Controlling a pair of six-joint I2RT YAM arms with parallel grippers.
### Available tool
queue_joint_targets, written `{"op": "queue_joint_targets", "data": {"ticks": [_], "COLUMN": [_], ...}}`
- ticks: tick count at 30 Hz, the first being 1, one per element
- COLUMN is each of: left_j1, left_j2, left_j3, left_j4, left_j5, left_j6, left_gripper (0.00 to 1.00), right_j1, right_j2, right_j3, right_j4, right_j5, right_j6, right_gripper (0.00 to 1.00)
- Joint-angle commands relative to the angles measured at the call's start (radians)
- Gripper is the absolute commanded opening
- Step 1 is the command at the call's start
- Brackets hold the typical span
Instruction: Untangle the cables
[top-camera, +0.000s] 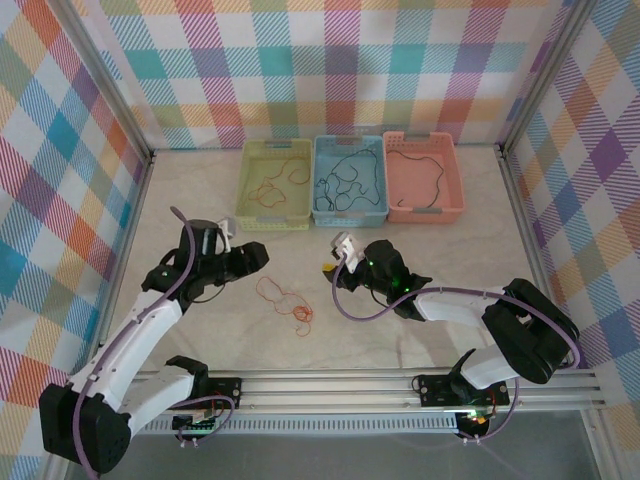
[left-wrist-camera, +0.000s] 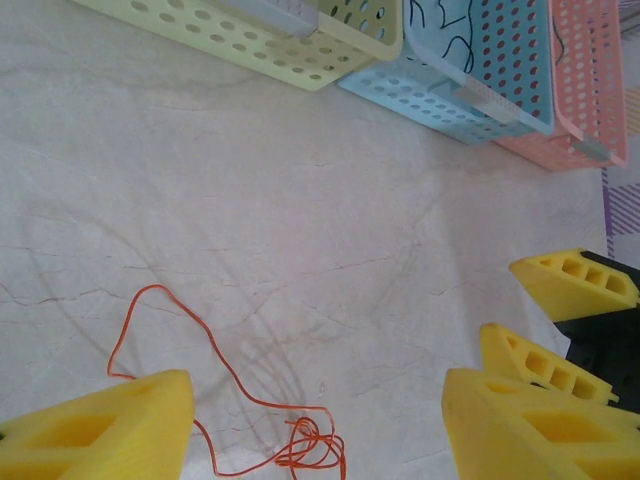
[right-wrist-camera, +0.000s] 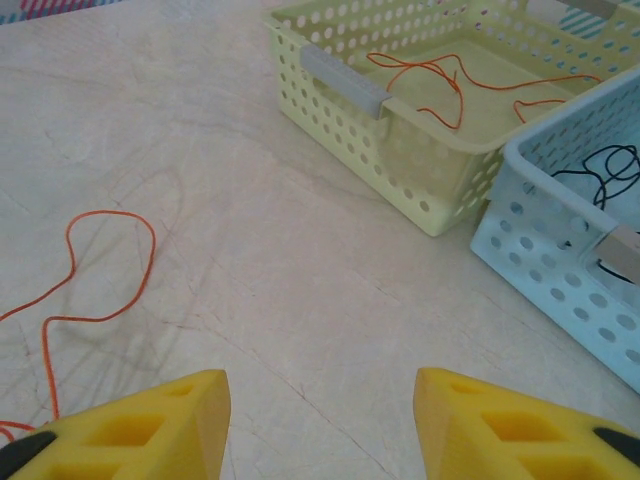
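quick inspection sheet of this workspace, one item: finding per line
surface: pale marbled table, no spills seen
job's things: one orange cable loose on the table between the arms, bunched at one end; orange cables in the yellow basket; dark cables in the blue basket; a black cable in the pink basket
clutter: nothing seen
grippers: left gripper open and empty; right gripper open and empty; both low over the table near the loose orange cable
cables: purple-grey arm cables run along both arms
surroundings: plaid walls on three sides; metal rail at the near edge
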Motion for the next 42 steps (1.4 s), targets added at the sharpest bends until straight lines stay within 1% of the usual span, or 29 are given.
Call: {"op": "queue_joint_targets", "data": {"ticks": [1, 6, 12, 17, 21, 30, 36, 42], "left_j1": [-0.009, -0.013, -0.015, -0.015, -0.014, -0.014, -0.015, -0.015], "left_j2": [-0.038, -0.046, -0.117, -0.121, -0.153, -0.254, -0.256, -0.267], "left_j3": [-0.032, -0.092, -0.191, -0.217, -0.258, -0.284, -0.283, -0.280], "left_j4": [0.021, 0.076, 0.151, 0.180, 0.246, 0.221, 0.218, 0.206], "left_j5": [0.030, 0.054, -0.011, -0.029, -0.045, -0.096, -0.101, -0.106], "left_j6": [0.023, 0.025, 0.036, 0.046, 0.045, 0.053, 0.054, 0.054], "left_gripper": [0.66, 0.66, 0.67, 0.67, 0.67, 0.67, 0.67, 0.68], "right_j1": [0.000, 0.001, 0.022, 0.053, 0.071, 0.117, 0.130, 0.138], "right_j2": [0.007, 0.020, 0.063, 0.113, 0.150, 0.252, 0.305, 0.354], "right_j3": [0.028, 0.038, 0.075, 0.129, 0.169, 0.282, 0.336, 0.391], "right_j4": [0.008, -0.001, -0.037, -0.115, -0.177, -0.353, -0.437, -0.517], "right_j5": [-0.051, -0.107, -0.267, -0.345, -0.393, -0.448, -0.442, -0.399], "right_j6": [0.017, 0.008, -0.043, -0.095, -0.131, -0.214, -0.235, -0.242], "right_gripper": [0.53, 0.53, 0.54, 0.56, 0.56, 0.57, 0.58, 0.58]}}
